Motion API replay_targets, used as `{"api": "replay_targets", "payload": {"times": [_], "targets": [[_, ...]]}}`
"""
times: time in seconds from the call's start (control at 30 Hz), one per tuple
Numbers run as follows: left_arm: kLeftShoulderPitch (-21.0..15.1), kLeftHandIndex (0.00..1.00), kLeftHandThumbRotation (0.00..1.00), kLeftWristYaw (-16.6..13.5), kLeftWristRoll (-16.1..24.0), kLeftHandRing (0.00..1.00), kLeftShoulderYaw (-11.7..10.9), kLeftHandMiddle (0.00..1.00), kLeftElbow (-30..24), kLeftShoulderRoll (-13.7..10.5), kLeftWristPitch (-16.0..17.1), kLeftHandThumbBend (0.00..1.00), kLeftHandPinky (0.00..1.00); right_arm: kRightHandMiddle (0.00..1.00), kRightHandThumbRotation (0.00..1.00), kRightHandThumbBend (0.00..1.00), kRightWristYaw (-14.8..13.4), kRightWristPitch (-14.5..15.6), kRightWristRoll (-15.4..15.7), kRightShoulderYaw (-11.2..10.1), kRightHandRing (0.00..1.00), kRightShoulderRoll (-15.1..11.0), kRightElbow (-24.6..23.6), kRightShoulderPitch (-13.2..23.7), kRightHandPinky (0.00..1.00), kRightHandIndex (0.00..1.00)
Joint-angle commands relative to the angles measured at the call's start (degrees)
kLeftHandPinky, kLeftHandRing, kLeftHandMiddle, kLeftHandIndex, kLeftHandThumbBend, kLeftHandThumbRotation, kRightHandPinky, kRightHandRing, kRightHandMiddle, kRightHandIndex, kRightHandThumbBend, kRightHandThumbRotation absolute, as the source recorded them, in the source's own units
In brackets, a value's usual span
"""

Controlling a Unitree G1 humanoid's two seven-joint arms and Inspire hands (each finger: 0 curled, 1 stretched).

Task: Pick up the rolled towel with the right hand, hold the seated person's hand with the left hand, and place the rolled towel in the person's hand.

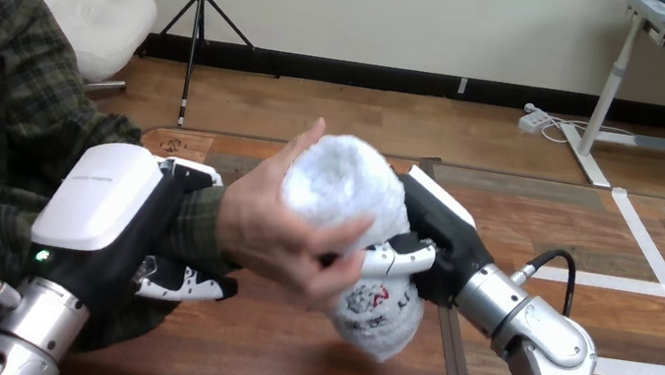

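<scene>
Lowest at the view's left, the robot's silver-forearmed left arm (30, 321) rises from the bottom edge and ends in the left hand (107, 204), its white back shell facing the camera. This hand sits at the person's wrist (194, 222), on the plaid cuff. Its black-and-white fingers (190, 283) curl in beneath the wrist, and another part of the hand lies over the top of the cuff, so the wrist is clasped.

The person's hand (282, 230) reaches in from the view's left, raised above the brown wooden table (281, 369). It is closed on the rolled white towel (349, 185), with its fingers laid across the roll's front.

The towel stands nearly upright at mid-view, clear of the table. Its upper end shows above the person's hand and its lower end hangs below.

The right arm (536, 332) enters from the lower right. The black right hand (446, 234) is against the towel's right side, and one finger (403, 256) wraps round the middle of the roll. Both the right hand and the person's hand are on the towel.
</scene>
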State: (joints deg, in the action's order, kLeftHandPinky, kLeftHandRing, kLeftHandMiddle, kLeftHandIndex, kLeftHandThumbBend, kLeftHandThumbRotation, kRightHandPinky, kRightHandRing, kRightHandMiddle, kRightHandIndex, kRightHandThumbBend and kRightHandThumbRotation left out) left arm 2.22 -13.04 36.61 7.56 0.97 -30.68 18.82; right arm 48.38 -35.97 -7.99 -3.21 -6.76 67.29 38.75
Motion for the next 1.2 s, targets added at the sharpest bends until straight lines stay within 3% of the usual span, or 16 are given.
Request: {"api": "replay_targets", "payload": {"times": [0.0, 0.5, 1.17], "targets": [[-1.6, 0.36, 0.00, 0.8, -1.8, 0.32, -0.4, 0.36, -7.2, 2.6, 0.8, 0.93, 0.29, 0.17, 0.00, 0.70, -0.7, -2.5, 1.0, 0.3, 0.11, 3.4, 0.5, 8.8, 0.07, 0.17], [-1.8, 0.36, 0.00, 1.3, -0.6, 0.30, 0.1, 0.35, -7.2, 4.1, 1.2, 0.94, 0.29, 0.17, 0.00, 0.70, -1.9, -2.9, 1.6, 0.8, 0.12, 4.2, 1.3, 9.3, 0.07, 0.17], [-2.1, 0.37, 0.00, 1.9, -0.2, 0.30, 0.4, 0.35, -5.9, 5.1, 0.8, 0.94, 0.29, 0.17, 0.00, 0.68, -1.2, -3.0, 1.3, 0.7, 0.12, 4.2, 1.2, 9.0, 0.07, 0.17]]}}
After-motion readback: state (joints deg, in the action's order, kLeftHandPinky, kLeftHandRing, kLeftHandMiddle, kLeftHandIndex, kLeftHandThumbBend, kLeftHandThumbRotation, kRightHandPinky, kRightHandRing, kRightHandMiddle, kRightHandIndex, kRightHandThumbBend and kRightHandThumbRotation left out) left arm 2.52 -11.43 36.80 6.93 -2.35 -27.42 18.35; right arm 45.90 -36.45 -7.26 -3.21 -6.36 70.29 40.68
